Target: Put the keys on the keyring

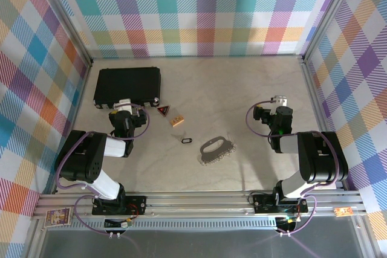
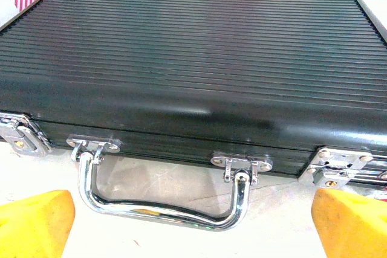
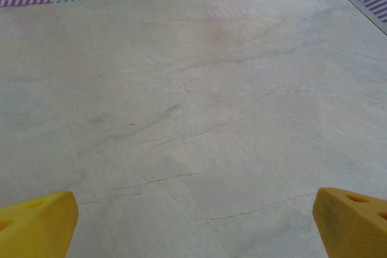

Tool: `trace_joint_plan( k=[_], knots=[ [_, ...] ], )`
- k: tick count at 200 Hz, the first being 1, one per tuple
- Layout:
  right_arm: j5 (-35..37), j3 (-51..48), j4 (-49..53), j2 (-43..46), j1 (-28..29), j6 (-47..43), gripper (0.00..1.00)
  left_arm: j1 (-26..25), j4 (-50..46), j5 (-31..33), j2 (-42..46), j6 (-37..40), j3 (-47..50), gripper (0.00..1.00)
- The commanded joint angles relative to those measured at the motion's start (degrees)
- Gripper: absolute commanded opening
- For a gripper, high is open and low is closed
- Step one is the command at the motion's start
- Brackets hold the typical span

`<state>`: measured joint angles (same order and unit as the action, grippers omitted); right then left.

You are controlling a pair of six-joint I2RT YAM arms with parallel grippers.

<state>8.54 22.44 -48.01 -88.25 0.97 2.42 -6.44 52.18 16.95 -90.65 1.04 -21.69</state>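
the keys [image 1: 216,149] lie flat near the middle of the surface [image 1: 242,89]. the keyring [image 1: 186,141] is near them at ten o'clock, not touching. a tag [image 1: 163,111] and a block [image 1: 176,121] sit at eleven o'clock of the keyring. the left end effector [image 2: 192,225] is released, fingers wide, facing the handle [image 2: 169,216] of a black case [image 2: 193,46]. the right end effector [image 3: 193,225] is also released, over bare surface at two o'clock of the keys.

Bright even lighting, soft faint shadows, dull sheen on ribbed black case [image 2: 193,46], focus mostly sharp
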Motion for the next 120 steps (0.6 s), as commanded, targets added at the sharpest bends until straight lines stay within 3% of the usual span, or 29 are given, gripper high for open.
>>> trace_joint_plan(
  k=[1,120],
  knots=[
    [0.25,-0.29,-2.28,0.27,0.34,0.74,0.99,0.3,0.29,-0.69,-0.18,-0.54,-0.55,1.0],
    [-0.57,0.28,0.27,2.12,0.42,0.38,0.99,0.29,-2.37,-2.18,1.78,-0.03,-1.28,1.0]
  ],
)
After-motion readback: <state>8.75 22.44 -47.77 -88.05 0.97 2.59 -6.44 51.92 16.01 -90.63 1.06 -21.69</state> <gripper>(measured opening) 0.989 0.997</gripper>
